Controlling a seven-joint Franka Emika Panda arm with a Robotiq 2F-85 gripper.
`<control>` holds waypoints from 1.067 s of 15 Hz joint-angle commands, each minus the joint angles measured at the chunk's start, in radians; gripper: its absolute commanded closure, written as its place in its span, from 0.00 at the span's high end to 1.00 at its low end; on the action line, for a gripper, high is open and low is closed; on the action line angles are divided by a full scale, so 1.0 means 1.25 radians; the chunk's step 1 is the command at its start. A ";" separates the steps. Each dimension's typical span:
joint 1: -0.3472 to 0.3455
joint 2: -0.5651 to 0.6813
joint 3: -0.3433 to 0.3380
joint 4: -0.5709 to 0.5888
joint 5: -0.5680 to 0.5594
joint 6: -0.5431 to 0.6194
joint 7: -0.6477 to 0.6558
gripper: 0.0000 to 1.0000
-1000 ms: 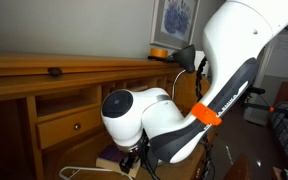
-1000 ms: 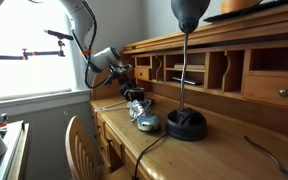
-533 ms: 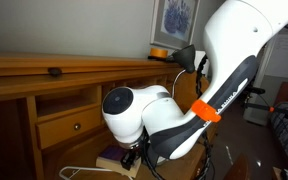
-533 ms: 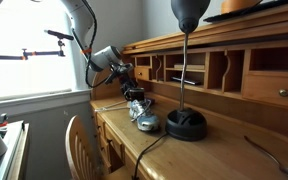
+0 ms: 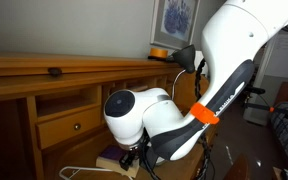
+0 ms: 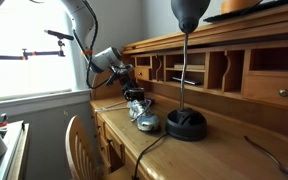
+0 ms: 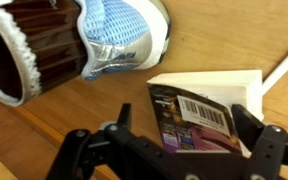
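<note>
Getting the real close-up only from the wrist view: looking straight down at a book [image 7: 206, 105] lying flat on the wooden desk [image 7: 234, 40], with a barcode sticker on a dark glossy cover and a pale page block along the top edge. Sitting right under the gripper [image 7: 184, 128], framed by two black fingers [image 7: 267, 150] spread fully wide and clamping nothing. Not managing to tell about actual contact with the cover, tbh.

Also catching a shoe [image 7: 114, 35] just beside the book, up and to the left. Showing off light-blue mesh, white trim and a dark brown mug stuck in the opening. Plus a thin white clothes hanger [image 7: 284, 65] cutting across the right corner.

Losing nearly all of that in an exterior view, with only a purple sliver of the book peeking out under the bulky, smooth white arm [image 5: 174, 115]. Picking up a framed picture [image 5: 176, 20] on the wall there instead.

Getting the layout in an exterior view. Seeing a black lamp [image 6: 186, 122] with a round base and skinny stem standing just beside the shoe, square cubbyholes [image 6: 199, 70] along the back of the desk, and a curved wooden chair [image 6: 79, 140] in front.
</note>
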 commanded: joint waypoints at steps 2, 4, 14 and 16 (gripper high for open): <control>-0.019 0.027 -0.003 0.010 -0.032 0.044 0.071 1.00; -0.022 0.033 -0.004 0.013 -0.041 0.056 0.085 1.00; -0.027 0.030 -0.006 0.012 -0.100 0.101 0.152 0.38; -0.016 0.025 -0.008 0.008 -0.119 0.087 0.161 0.22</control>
